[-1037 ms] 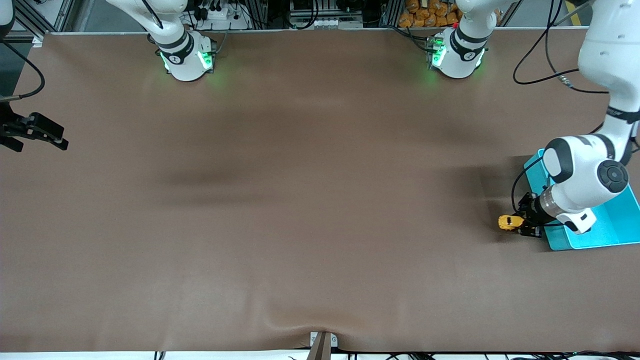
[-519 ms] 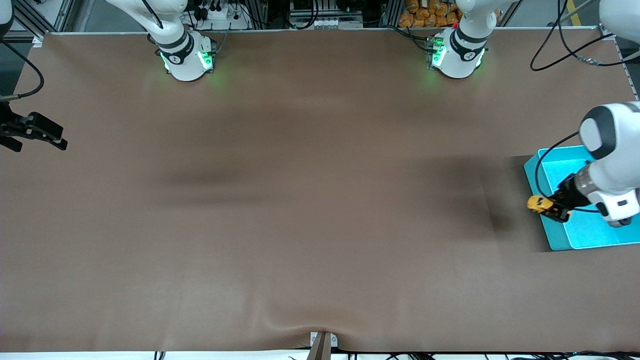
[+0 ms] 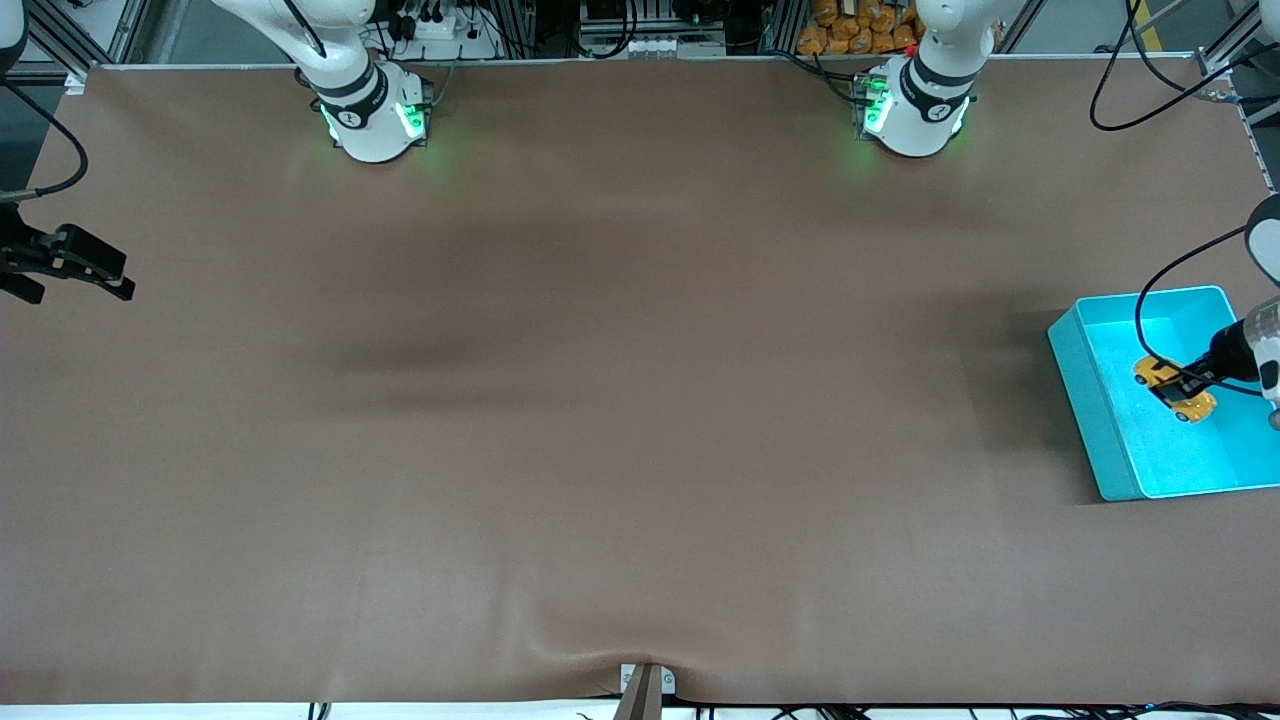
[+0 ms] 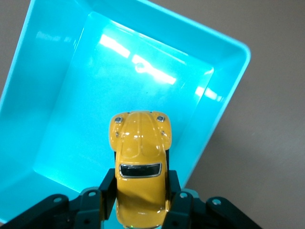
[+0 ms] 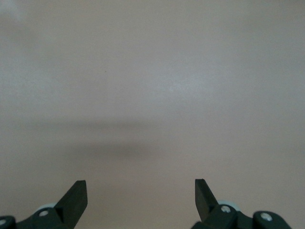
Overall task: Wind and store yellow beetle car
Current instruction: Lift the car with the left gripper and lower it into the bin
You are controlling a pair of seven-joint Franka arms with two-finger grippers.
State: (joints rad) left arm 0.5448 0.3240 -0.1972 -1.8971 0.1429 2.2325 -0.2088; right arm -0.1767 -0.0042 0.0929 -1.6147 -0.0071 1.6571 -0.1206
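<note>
Gripping the yellow beetle car (image 4: 140, 167) by its sides, my left jaws (image 3: 1190, 383) were clamped tight on it above the open turquoise bin (image 3: 1085, 400), at the left arm's end of the counter (image 3: 600, 400). A second before, I had held that car over the bare counter just beside the bin's rim; half a second before, over the rim itself. My right jaws (image 5: 140, 195) stood wide apart and empty over bare counter at the right arm's end, that arm waiting unmoved.
</note>
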